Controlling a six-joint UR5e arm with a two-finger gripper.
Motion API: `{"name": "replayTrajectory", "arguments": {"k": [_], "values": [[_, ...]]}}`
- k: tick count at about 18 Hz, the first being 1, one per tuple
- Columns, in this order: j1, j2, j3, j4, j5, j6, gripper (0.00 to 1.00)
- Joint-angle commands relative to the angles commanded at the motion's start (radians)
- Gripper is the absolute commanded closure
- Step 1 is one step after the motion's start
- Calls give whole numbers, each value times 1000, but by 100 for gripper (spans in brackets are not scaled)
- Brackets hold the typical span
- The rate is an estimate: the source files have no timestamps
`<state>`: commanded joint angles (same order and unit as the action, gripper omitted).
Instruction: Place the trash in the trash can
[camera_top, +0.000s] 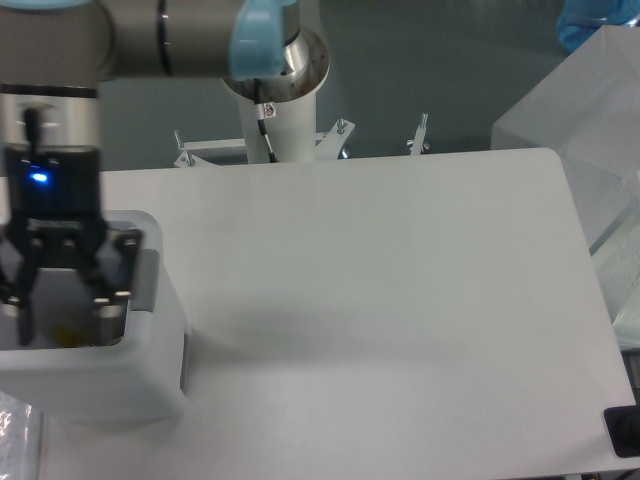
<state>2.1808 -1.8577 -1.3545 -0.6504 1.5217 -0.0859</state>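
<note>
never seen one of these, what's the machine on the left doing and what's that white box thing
It is a robot arm, filmed by one fixed camera looking down at a white table. At the arm's tip is a two-finger gripper, a simple claw. Its fingers are spread open and hold nothing. It hangs over the trash can, the white bin at the table's left edge. Something orange shows blurred inside the bin; I cannot tell what else is in it. The white column behind the table is the arm's base.
</note>
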Motion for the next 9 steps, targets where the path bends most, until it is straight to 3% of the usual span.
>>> {"name": "replayTrajectory", "arguments": {"k": [4, 9], "values": [[125, -26, 29, 0, -2, 156, 0], [246, -18, 2, -12, 15, 388, 0]]}}
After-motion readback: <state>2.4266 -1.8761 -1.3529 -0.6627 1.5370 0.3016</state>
